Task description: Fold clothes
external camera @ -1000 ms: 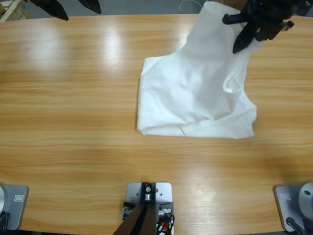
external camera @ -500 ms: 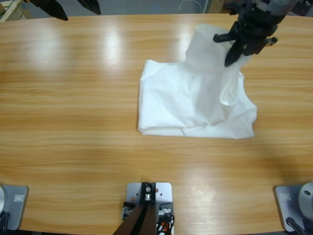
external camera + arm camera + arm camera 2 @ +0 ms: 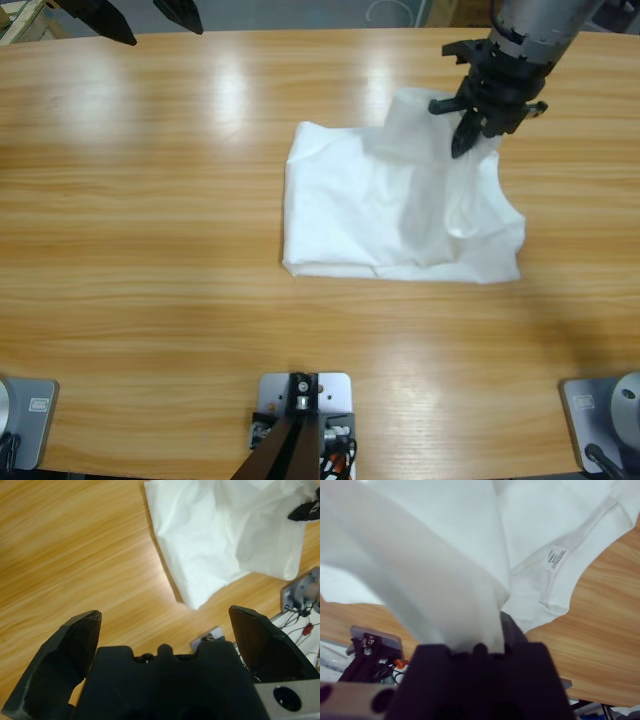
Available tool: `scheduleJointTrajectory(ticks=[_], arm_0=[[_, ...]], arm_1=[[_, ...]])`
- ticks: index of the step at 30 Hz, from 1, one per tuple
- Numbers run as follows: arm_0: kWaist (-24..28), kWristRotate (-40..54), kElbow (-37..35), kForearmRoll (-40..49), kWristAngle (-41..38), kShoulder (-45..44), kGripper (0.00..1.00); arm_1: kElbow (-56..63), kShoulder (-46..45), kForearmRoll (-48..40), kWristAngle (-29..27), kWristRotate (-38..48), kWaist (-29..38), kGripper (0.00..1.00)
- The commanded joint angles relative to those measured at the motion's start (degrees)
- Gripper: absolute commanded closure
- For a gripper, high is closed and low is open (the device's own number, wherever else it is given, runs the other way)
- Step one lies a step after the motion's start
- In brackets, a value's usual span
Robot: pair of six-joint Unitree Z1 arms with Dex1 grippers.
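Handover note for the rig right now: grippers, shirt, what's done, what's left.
Right gripper: shut on a fold of the white T-shirt, holding that part lifted over the shirt's far right side.
Left gripper: open, holding nothing, up near the table's far left corner, well clear of the shirt.
T-shirt: partly folded into a rough rectangle right of the table's middle; the rest lies flat. The neck label shows in the right wrist view.
Done: shirt gathered into a compact shape.
Left: probably lay the held fold down over the pile, release, then tidy any loose edges.
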Motion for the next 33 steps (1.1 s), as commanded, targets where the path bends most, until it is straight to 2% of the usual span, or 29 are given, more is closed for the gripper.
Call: scheduleJointTrajectory(ticks=[1,9,16,19,24,33], arm_0=[[0.6,0.8,2.3,8.7,0.8,-0.7,0.0],[0.6,0.8,3.0,8.6,0.8,-1.5,0.0],[0.6,0.9,3.2,8.7,0.8,-2.0,0.0],[0.6,1.0,3.5,8.7,1.0,-2.2,0.0],[0.6,1.0,4.6,8.7,1.3,-2.7,0.0],[0.6,0.9,7.4,8.2,2.2,-3.1,0.0]], arm_1=[[4.1,0.2,-0.8,-1.3,1.0,-3.3,0.0],[5.2,-6.8,-0.8,-4.6,1.4,-8.1,0.0],[1.9,-10.1,-0.4,-3.6,1.4,-6.7,0.0],[-1.2,-8.5,-1.0,-0.9,0.3,-3.7,0.0],[-5.4,-5.1,-4.5,7.3,-3.3,-1.8,0.0],[-8.2,2.0,-6.1,12.8,-5.6,-6.8,0.0]])
